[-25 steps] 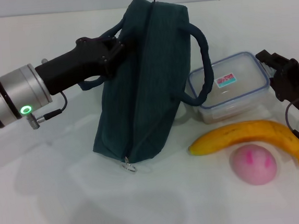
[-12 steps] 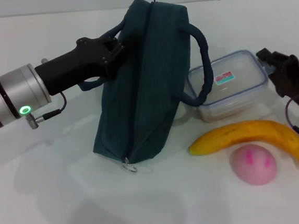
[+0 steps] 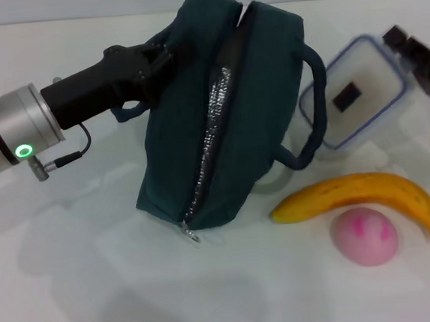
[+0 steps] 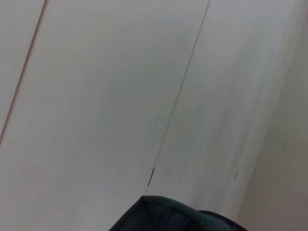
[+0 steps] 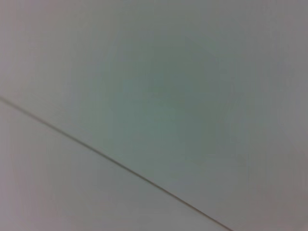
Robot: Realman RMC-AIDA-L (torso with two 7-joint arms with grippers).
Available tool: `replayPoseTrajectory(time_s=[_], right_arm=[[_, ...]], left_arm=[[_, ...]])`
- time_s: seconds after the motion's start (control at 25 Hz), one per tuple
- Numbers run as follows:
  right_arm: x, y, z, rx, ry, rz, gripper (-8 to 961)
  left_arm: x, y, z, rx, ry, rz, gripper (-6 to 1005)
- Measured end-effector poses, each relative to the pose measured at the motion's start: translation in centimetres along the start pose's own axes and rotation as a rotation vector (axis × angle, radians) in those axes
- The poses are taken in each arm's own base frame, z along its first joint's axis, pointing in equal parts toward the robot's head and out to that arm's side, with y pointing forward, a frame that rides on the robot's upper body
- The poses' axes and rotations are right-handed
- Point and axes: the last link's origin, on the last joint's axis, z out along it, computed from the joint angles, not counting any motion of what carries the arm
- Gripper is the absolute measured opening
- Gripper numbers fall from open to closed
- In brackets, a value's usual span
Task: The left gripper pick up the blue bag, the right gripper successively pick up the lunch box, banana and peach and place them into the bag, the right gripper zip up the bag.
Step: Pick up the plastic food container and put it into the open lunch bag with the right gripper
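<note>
The large dark teal-blue fabric bag (image 3: 226, 115) stands propped on the white worktop (image 3: 98, 292) and serves as the landmark here. The left claw (image 3: 162, 58), black on a silver cylindrical arm with a green light, is clamped on the bag's upper edge on the robot's left side, beside a padded loop handle. Judging by the tilt, this hold keeps the bag upright and its mouth presented. The zipper is parted along the front, showing a strip of silver foil lining (image 3: 212, 131); the metal ring pull (image 3: 191, 235) lies at the bag's lower end, touching the worktop.

To the right of the bag, the small clear plastic lunch box with the blue-rimmed lid (image 3: 360, 92) is lifted clear of the worktop and turned a little, lid face up toward the head camera, just beside the bag's other handle (image 3: 313, 115). The all-black right claw (image 3: 417, 57) is at the box's far edge from the bag and appears closed on it, since nothing else supports the box.

In front of the box, the long curved yellow banana (image 3: 361, 197) lies on the worktop, and the small pink dome-shaped toy peach (image 3: 364, 236) sits touching its inner curve. Neither is handled yet.

Assessment: the first loading step is in hand. The opening looks narrow for the box, which may catch on the handle.
</note>
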Motion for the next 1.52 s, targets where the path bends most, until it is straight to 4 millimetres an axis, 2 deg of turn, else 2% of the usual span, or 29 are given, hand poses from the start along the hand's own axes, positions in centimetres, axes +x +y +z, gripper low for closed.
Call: replayPoseTrajectory(time_s=[0.24,0.44,0.76,1.0,1.08,1.24,1.52], right_arm=[[-1.8,0.9,-0.2,-0.089,-0.038,-0.129,96],[-3.1,2.7,1.0,-0.211,-0.063,-0.230,95],[-5.3,7.8,5.0,-0.524,-0.082,-0.255,95],[-5.4,10.5,8.3,-0.639,-0.050,-0.243,96],[-5.2,10.9,9.2,-0.640,-0.030,-0.247,96],[-4.6,11.0,9.7,-0.641,0.019,-0.250,96],[-2.6,8.6,7.4,-0.536,0.084,-0.210,96]], left_arm=[[0.7,0.2,0.2,-0.012,0.029,-0.001,39],[0.6,0.3,0.5,-0.013,0.034,0.003,39],[0.3,0.5,0.9,-0.021,0.036,-0.005,39],[-0.1,0.6,1.7,-0.029,0.029,-0.020,39],[-0.2,0.6,1.8,-0.028,0.027,-0.019,39],[-0.1,0.5,2.1,-0.026,0.041,-0.029,39],[0.8,-0.3,1.6,0.028,0.105,-0.049,39]])
